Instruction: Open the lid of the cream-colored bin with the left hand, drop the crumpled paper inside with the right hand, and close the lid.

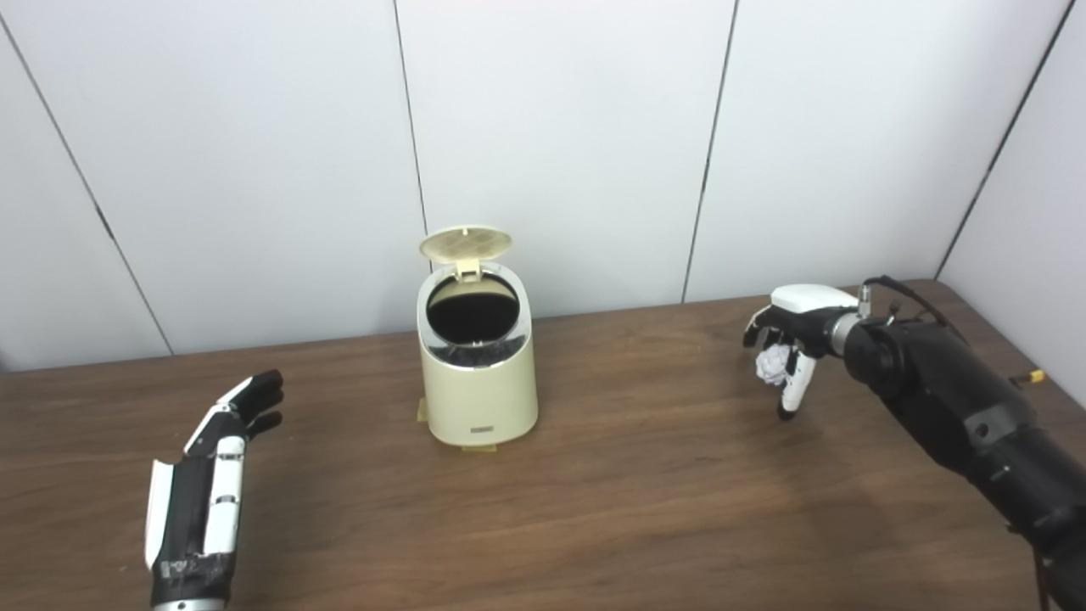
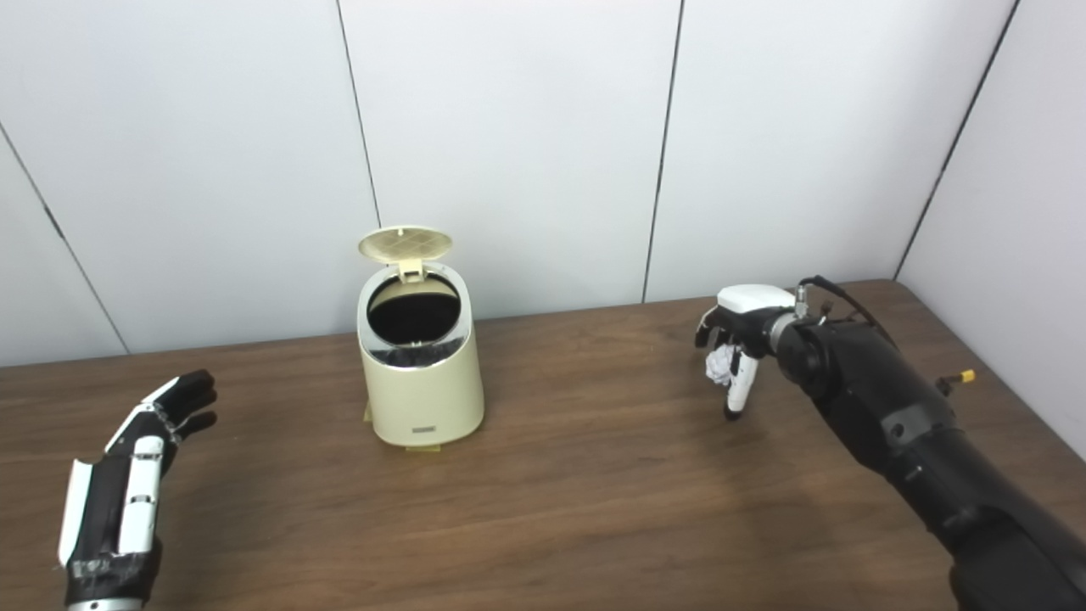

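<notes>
I find the bin [image 1: 478,373] on the counter [image 1: 645,475] with its lid [image 1: 465,243] up. My right robot hand [image 1: 789,344] is closing around the paper [image 1: 771,364], well apart; my left robot hand [image 1: 212,475] lies spread, empty. Dropping and closing remain.

Showing cream: bin [image 1: 479,386], with lid [image 1: 466,244] standing open at 12 o'clock, a fine grid pattern on its underside. Showing black inside the mouth, ringed by a shiny silver rim [image 1: 475,356]. Wearing black with white panels: left hand [image 1: 212,484] at 8 o'clock, right hand [image 1: 789,344] at 3 o'clock. Gleaming white at the right hand: paper [image 1: 770,365]. Spreading dark brown with wood grain: table [image 1: 645,492]. Standing pale grey-white with dark seams: wall [image 1: 560,127].
</notes>
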